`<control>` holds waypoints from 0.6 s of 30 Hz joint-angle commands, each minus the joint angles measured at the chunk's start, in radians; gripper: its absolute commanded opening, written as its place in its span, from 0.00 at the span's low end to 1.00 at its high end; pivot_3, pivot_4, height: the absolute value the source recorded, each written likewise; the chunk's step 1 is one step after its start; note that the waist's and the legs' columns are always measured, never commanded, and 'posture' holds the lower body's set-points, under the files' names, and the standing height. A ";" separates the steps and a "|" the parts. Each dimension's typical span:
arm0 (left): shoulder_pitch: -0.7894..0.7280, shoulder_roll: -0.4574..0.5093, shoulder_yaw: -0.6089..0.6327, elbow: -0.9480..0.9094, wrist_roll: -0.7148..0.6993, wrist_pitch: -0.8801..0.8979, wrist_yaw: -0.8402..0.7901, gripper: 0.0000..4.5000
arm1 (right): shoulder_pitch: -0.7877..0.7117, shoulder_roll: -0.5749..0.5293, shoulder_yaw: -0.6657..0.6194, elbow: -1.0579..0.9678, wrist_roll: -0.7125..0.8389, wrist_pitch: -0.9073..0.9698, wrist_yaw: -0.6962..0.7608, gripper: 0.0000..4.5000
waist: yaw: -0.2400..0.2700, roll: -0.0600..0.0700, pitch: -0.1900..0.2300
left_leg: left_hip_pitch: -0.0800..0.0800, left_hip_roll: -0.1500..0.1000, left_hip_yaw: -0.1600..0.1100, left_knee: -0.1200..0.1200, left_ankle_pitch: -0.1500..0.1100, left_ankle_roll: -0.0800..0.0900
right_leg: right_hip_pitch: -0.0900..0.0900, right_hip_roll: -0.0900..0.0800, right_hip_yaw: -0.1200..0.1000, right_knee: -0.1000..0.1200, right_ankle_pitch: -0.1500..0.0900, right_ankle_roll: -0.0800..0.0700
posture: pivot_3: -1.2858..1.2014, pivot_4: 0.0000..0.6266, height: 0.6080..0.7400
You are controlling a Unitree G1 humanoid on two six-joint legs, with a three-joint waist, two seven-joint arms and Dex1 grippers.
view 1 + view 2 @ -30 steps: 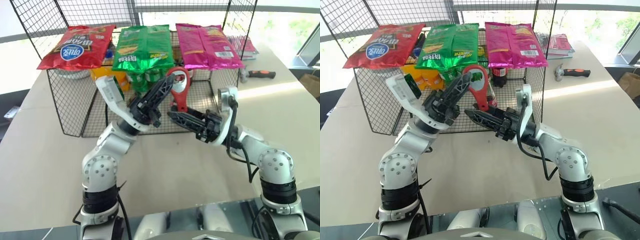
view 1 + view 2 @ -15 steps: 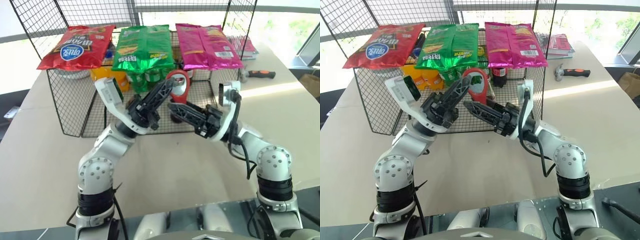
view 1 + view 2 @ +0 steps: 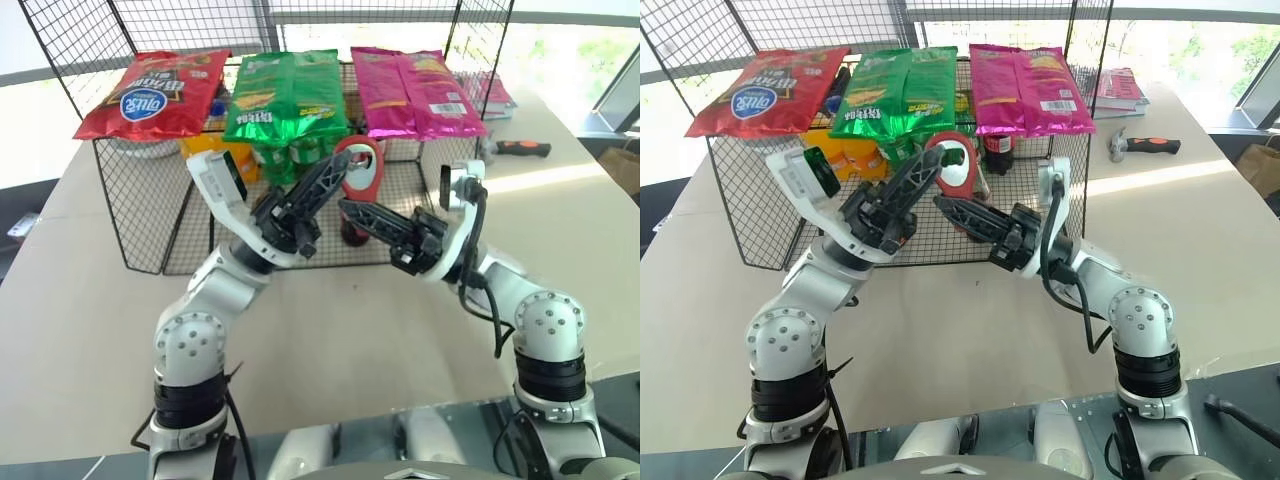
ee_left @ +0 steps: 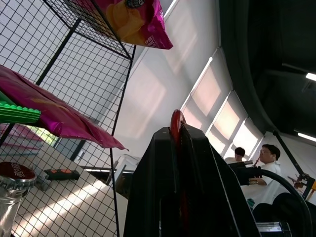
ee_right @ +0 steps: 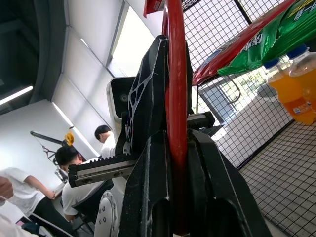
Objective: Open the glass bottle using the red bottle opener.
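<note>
The red bottle opener (image 3: 356,143) is held up in front of the wire cage, ring head uppermost. My left gripper (image 3: 338,168) is shut on it at the upper left of the ring. My right gripper (image 3: 352,208) comes in from the right and is shut on its handle; the red strip (image 5: 177,98) runs between the right fingers. The handle is hidden behind the black fingers. The glass bottle (image 4: 11,200), clear-necked with a red cap, stands close by; its dark lower part (image 3: 350,232) shows on the cage's mesh floor under the opener.
The wire cage (image 3: 140,200) stands behind, with red (image 3: 155,92), green (image 3: 285,95) and pink (image 3: 410,90) snack bags on top and drink bottles inside. A hammer (image 3: 520,148) lies at the far right. People (image 5: 106,143) are in the room behind.
My right gripper rose to the opener's hanging handle and closed on it. The left gripper kept its hold and stayed where it was.
</note>
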 commanded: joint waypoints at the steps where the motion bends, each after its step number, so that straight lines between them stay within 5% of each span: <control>1: 0.014 0.053 0.006 -0.029 -0.020 0.038 0.006 0.24 | 0.003 -0.021 -0.002 -0.022 0.001 -0.001 0.033 0.00 | 0.000 0.000 0.000 | 0.000 0.000 0.000 0.000 0.000 0.000 | 0.000 0.000 0.000 0.000 0.000 0.000 | 0.52 0.24 1.00; 6: 0.044 0.132 0.057 -0.043 0.004 0.035 0.012 0.76 | 0.016 -0.106 -0.005 -0.041 -0.097 -0.023 0.071 0.00 | 0.001 0.000 0.000 | 0.000 0.000 0.000 0.000 0.000 0.000 | 0.000 0.000 0.000 0.000 0.000 0.000 | 0.52 0.24 1.00; 8: 0.068 0.177 0.074 -0.043 0.117 -0.006 0.014 0.99 | 0.031 -0.165 0.007 -0.062 -0.196 -0.048 0.079 0.00 | 0.002 0.000 0.000 | 0.000 0.000 0.000 0.000 0.000 0.000 | 0.000 0.000 0.000 0.000 0.000 0.000 | 0.52 0.24 1.00; 14: 0.091 0.314 -0.092 0.026 0.595 -0.083 0.058 0.99 | 0.127 -0.323 0.070 -0.122 -0.570 -0.216 0.088 0.00 | 0.013 0.001 0.000 | 0.000 0.000 0.000 -0.001 0.000 0.000 | -0.001 0.000 0.000 -0.001 0.000 0.000 | 0.52 0.24 1.00; 18: 0.019 0.276 -0.161 0.152 0.597 -0.044 -0.034 0.99 | 0.166 -0.386 0.158 -0.114 -0.847 -0.366 0.071 0.00 | 0.014 0.001 0.001 | 0.000 -0.001 0.001 -0.001 0.000 0.000 | -0.001 -0.001 0.000 -0.001 0.000 0.000 | 0.52 0.24 1.00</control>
